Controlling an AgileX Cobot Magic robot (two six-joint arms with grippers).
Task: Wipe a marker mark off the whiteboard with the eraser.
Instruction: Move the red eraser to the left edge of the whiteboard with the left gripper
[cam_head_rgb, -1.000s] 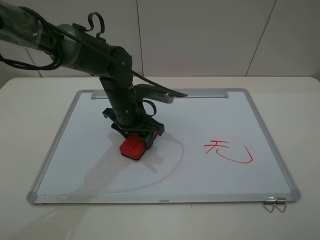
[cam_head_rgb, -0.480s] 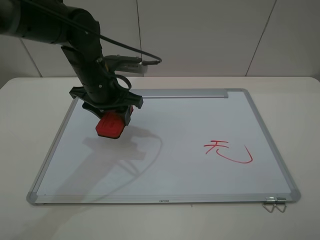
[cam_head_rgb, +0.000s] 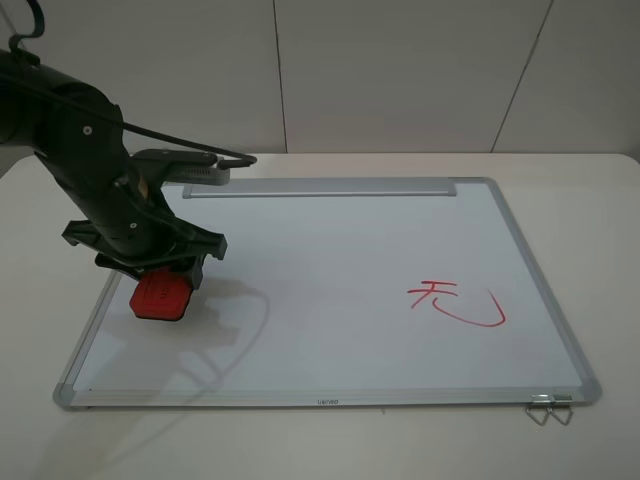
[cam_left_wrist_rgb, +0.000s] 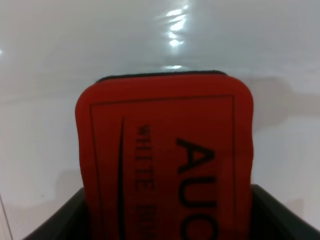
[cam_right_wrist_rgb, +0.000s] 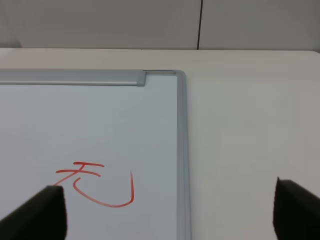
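One whiteboard (cam_head_rgb: 330, 250) lies flat on the white surface (cam_head_rgb: 590, 190), bearing one red character (cam_head_rgb: 455, 303) toward its right side. One red eraser (cam_head_rgb: 160, 297) is clamped in the left gripper (cam_head_rgb: 150, 268) just inside the board's left frame (whether it touches the board cannot be told), well apart from the character. The right gripper (cam_right_wrist_rgb: 166, 210) shows two dark fingertips spread wide, holding nothing, facing the board's right frame from off its near side. A wire clip (cam_head_rgb: 548, 408) sits at the near right corner. Half a second ago the eraser was nearer the tray strip (cam_head_rgb: 315, 188) and farther from the frame; the character is unchanged.
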